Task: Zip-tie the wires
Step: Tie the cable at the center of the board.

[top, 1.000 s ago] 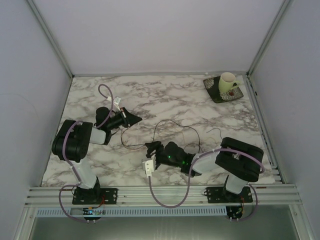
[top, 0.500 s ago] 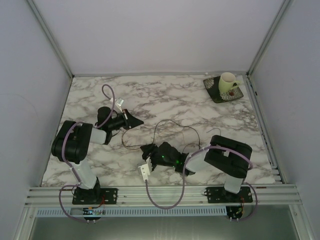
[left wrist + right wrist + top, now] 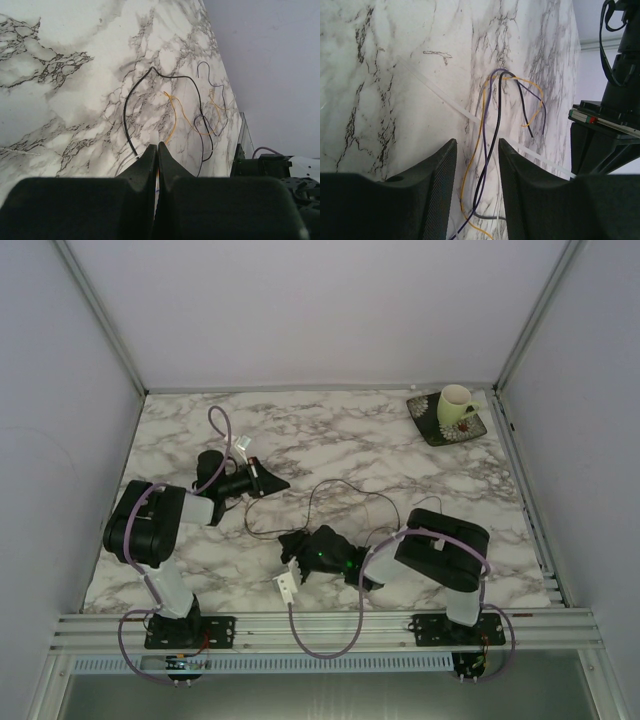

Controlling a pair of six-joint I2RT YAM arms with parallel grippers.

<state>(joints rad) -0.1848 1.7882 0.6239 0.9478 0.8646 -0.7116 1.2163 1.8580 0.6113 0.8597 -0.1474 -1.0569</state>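
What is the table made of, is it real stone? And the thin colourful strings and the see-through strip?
The table looks like marble, grey veins on white, but it may be a printed sheet; I cannot tell. The wires seem to have a smooth plastic skin in black, yellow and purple, and they bend in soft curves. The clear strip is probably plastic: thin, flat, see-through.

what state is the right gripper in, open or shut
Open. The right gripper shows its fingers standing apart in the right wrist view, with the wires lying loose in the gap between them.
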